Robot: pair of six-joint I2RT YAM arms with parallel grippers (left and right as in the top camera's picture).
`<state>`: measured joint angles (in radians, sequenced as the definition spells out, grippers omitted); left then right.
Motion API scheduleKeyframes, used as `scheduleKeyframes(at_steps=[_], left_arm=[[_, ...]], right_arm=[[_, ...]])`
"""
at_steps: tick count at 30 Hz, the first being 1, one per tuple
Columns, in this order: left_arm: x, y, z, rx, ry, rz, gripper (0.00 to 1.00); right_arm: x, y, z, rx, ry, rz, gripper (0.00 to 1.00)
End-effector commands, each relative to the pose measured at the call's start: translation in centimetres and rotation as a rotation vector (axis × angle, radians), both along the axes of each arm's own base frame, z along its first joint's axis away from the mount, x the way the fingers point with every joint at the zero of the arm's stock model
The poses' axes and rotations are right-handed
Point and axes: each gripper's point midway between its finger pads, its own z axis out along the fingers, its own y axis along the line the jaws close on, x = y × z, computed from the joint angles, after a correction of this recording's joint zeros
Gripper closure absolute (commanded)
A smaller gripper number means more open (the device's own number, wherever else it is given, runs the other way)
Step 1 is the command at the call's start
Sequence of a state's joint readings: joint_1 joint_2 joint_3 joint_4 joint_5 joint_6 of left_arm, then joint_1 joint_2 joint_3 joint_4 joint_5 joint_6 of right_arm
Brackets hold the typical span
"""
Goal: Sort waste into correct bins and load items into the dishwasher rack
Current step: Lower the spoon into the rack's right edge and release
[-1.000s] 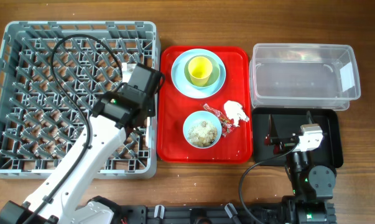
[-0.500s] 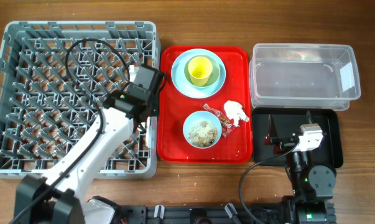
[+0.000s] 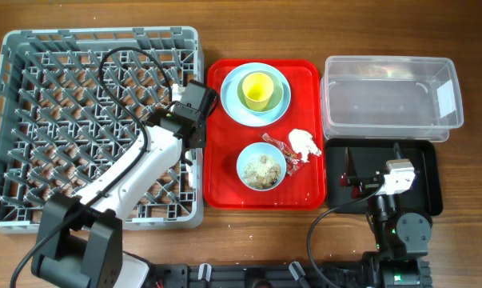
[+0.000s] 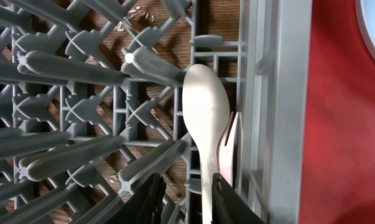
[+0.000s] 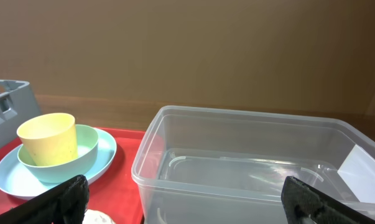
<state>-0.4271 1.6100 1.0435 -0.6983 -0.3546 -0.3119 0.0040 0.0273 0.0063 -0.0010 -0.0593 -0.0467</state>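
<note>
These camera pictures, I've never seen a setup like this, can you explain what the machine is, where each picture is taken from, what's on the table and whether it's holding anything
The machine is two robot arms at a wooden table, each ending in a two-fingered claw.

One picture looks straight down from above. The other two come from small cameras on the arms' wrists.

From above you see a big grey dishwasher rack, a red tray, a clear plastic tub and a black tray. On the red tray sit a light blue plate carrying a pale green bowl with a yellow-green cup inside, a light blue bowl of food scraps, a red wrapper and a white tissue.

The left claw is down in the rack with a white spoon between its fingers, which are slightly apart; whether they grip it I cannot tell. The right claw, above the black tray, is wide open and holds nothing.
</note>
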Motion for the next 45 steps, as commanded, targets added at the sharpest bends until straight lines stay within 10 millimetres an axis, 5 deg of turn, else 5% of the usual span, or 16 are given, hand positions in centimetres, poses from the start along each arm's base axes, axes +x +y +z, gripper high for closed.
scheduleKeyframes(at_steps=[1,2,7,9,12,18,22,25,45], left_arm=[[-0.1,0.2,0.9,-0.018,-0.033,0.038,0.75],[0.1,0.1,1.7,-0.030,-0.056,0.039,0.76],[-0.7,0.3,12.3,-0.224,-0.350,0.112,0.69],[-1.2,0.2,13.7,-0.293,-0.394,0.151,0.67],[-0.6,-0.7,12.2,-0.313,-0.349,0.139,0.67],[2.9,-3.6,3.9,-0.304,-0.184,0.116,0.66],[3.6,-3.6,0.8,-0.264,-0.131,0.105,0.76],[3.1,-3.2,0.2,-0.248,-0.100,0.112,0.96],[1.5,-2.5,-0.6,-0.091,0.009,-0.148,0.96]], right_arm=[[0.0,0.2,-0.1,-0.003,0.002,0.008,0.00],[0.0,0.2,-0.1,-0.003,0.001,0.008,0.00],[0.0,0.2,-0.1,-0.003,0.002,0.008,0.00],[0.0,0.2,-0.1,-0.004,0.002,0.008,0.00],[0.0,0.2,-0.1,-0.003,0.001,0.008,0.00],[0.0,0.2,-0.1,-0.003,0.002,0.008,0.00],[0.0,0.2,-0.1,-0.003,0.002,0.008,0.00],[0.0,0.2,-0.1,-0.003,0.002,0.008,0.00],[0.0,0.2,-0.1,-0.003,0.002,0.008,0.00]])
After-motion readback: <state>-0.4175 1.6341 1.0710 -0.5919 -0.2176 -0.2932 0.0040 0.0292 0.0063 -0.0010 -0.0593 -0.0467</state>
